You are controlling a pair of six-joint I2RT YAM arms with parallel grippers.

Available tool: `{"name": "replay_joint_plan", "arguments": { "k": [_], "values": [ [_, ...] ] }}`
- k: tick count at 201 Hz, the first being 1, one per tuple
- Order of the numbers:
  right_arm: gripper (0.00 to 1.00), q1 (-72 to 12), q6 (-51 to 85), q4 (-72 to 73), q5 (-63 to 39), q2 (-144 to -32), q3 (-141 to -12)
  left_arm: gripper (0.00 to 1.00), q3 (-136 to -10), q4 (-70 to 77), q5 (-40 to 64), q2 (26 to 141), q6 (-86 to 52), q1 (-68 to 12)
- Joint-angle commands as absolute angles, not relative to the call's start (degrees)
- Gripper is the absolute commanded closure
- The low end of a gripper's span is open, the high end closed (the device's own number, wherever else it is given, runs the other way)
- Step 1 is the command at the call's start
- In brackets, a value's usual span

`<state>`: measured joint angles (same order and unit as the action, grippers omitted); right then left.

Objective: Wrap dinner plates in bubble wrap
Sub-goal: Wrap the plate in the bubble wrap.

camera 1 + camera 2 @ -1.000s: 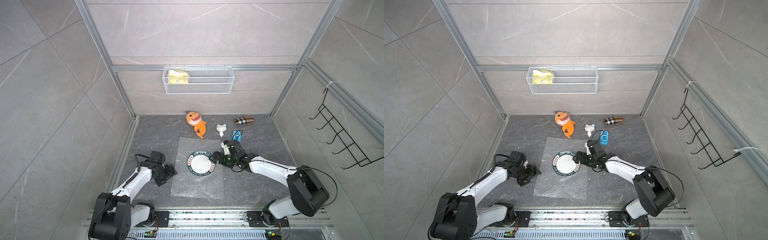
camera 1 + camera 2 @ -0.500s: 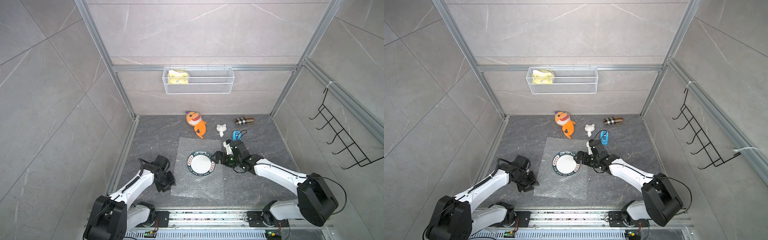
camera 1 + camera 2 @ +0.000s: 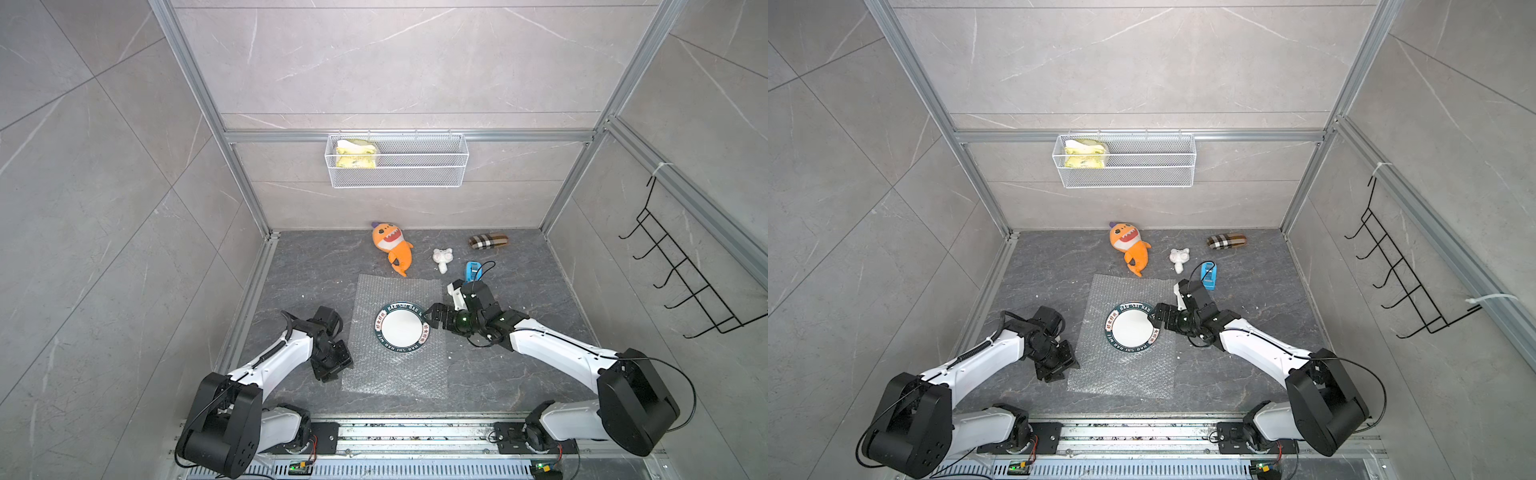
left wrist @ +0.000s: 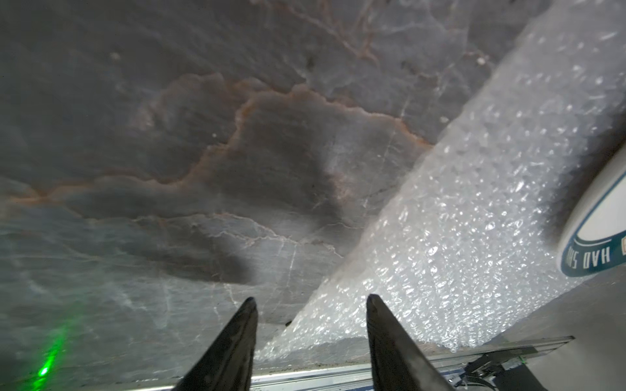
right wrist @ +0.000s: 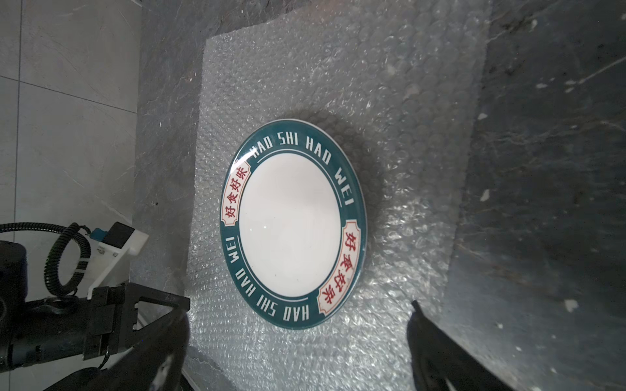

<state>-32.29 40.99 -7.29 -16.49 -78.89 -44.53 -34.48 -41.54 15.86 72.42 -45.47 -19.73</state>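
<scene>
Nothing wrapped yet: plate [image 3: 400, 329] bare mid-frame on flat bubble wrap [image 3: 395, 374]; my left gripper [image 4: 310, 298] half-open, right gripper [image 5: 298, 304] wide.

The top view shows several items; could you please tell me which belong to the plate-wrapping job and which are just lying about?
For the job: dinner plate, bubble wrap under it.

Lying about: orange shark plush, white figurine, plaid case, blue object, yellow packet in the wire basket, hook rack.
</scene>
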Motion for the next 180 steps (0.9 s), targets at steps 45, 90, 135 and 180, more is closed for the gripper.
{"name": "replay_joint_plan", "arguments": {
  "k": [45,90,135,180],
  "values": [
    [0.0,-32.7,41.3,-8.8,-17.3,-78.9,-45.1,0.92,-34.1,-37.9,20.1,73.4,-47.1,-21.0],
    [0.0,-34.6,36.5,-13.0,-18.0,-79.3,-47.5,1.0,-40.8,-35.0,25.3,72.4,-52.1,-21.2],
    [0.0,-36.5,31.5,-16.3,-18.8,-80.5,-50.2,1.0,-53.7,-30.4,28.3,82.1,-57.5,-22.4],
    [0.0,-39.3,24.6,-19.6,-18.0,-80.9,-51.8,1.0,-63.9,-27.0,31.7,95.6,-61.4,-23.1]
  ]
}}
